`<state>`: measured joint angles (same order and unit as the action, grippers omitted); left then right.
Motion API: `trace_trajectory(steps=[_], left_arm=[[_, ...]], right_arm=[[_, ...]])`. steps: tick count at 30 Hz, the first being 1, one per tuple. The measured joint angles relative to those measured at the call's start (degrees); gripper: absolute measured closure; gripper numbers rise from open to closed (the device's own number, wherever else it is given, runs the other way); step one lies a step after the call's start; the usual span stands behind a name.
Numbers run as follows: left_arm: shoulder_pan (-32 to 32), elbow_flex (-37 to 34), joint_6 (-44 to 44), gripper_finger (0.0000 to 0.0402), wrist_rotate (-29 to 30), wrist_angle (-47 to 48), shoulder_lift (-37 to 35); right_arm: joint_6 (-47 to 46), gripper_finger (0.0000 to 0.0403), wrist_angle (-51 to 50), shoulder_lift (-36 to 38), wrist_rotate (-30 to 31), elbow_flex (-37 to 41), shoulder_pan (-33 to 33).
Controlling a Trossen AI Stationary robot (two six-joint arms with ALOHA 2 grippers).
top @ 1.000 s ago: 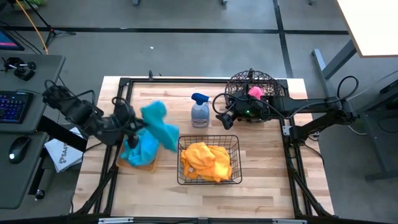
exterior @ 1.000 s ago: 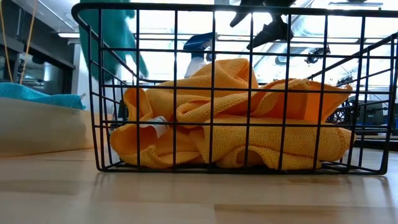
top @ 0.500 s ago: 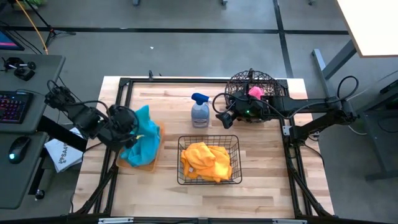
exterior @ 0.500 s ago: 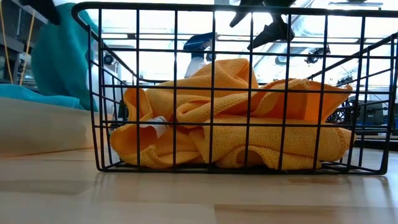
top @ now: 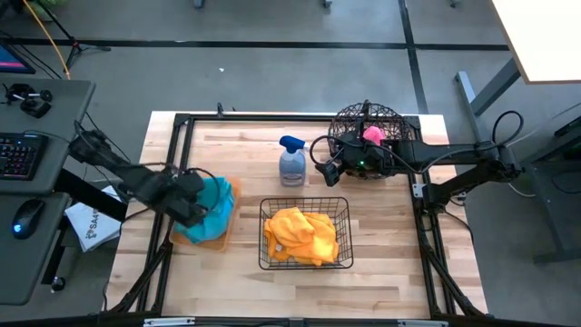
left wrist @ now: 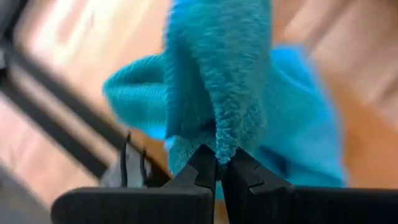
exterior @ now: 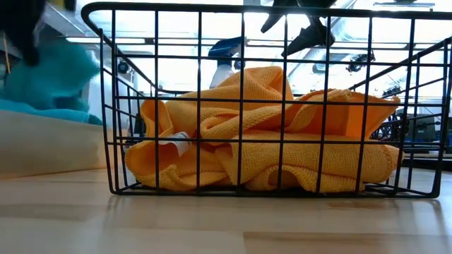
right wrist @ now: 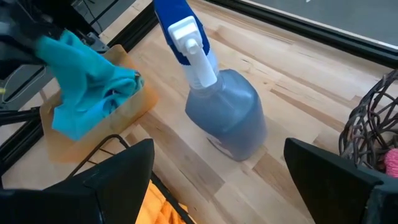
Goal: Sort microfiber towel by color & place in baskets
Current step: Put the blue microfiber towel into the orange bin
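My left gripper [top: 195, 198] stands low over the flat orange tray [top: 223, 239] at the table's left, shut on a teal towel [top: 215, 202]. That towel lies bunched on more teal cloth in the tray [right wrist: 134, 107]. In the low view the teal towel [exterior: 51, 76] shows at the left. My right gripper [top: 320, 168] hangs open beside the round wire basket [top: 368, 136], which holds a pink towel [top: 372, 134]. Orange towels [top: 300, 232] fill the black rectangular basket [top: 306, 263]. My left gripper pinches a raised fold of the teal towel [left wrist: 222, 134] between its two fingertips [left wrist: 205, 163], slanting down from the table's left. The rest of the towel lies slack ahead of the fingers, on the teal cloth in the tray.
A grey spray bottle with a blue trigger [top: 291, 163] stands between the tray and the round basket, just in front of my right gripper [right wrist: 217, 180]. Bare wood lies along the near edge, and a black frame rail [top: 182, 145] runs along the table's left side.
My left gripper has kept its hold and come down toward the tray. The teal towel first hung out toward the rectangular basket. It has swung back toward the table's left and sunk onto the teal pile in the tray, where it is bunched.
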<state>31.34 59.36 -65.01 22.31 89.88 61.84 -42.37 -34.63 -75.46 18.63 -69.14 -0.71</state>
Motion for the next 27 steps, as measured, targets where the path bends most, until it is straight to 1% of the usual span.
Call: trace_trajectory(steps=[3,6,7,8,9,12,14,17,20,24,27], left_arm=[[-1.20,-7.23,-4.01,0.0401,-6.62,-2.58,0.26],[-1.38,-14.82,-7.39,0.0401,-10.73,-10.84,-0.47],[-1.38,-17.26,-8.33,0.0401,-11.35,-14.08,-0.79],[-1.39,-18.08,-8.84,0.0401,-11.02,-14.58,-0.72],[-1.41,-17.45,-9.73,0.0401,-10.14,-14.12,0.09],[-2.68,-17.08,-9.73,0.0401,-8.49,-20.10,0.65],[-4.05,-17.56,-7.82,0.0401,-8.43,-24.82,0.42],[-5.93,-17.63,-3.63,0.0401,-10.85,-31.07,0.64],[-7.17,-17.65,3.59,0.0401,-12.25,-33.30,1.42],[-9.92,-18.18,12.27,0.0401,-13.14,-33.09,4.48],[-12.88,-20.26,19.49,0.0401,-15.97,-34.89,7.73]], right_arm=[[0.37,0.0048,-0.02,0.00,-0.20,0.00,0.01],[0.40,0.0048,-0.04,0.00,-0.22,0.00,0.01],[0.55,0.0048,-0.04,0.00,-0.22,0.00,0.02],[0.82,0.0048,-0.04,0.00,-0.22,0.00,0.00],[0.90,0.0048,-0.04,0.00,-0.24,0.00,0.01],[1.04,0.0048,-0.06,0.00,-0.26,0.00,0.00],[1.21,0.0048,0.04,0.00,-0.17,0.00,0.00],[1.17,0.0048,0.07,0.00,-0.20,0.00,0.01],[0.92,0.0048,0.02,0.00,-0.20,0.00,0.00],[0.86,0.0048,0.02,0.00,-0.20,0.00,0.01],[0.85,0.0048,0.05,0.00,-0.22,0.00,0.00]])
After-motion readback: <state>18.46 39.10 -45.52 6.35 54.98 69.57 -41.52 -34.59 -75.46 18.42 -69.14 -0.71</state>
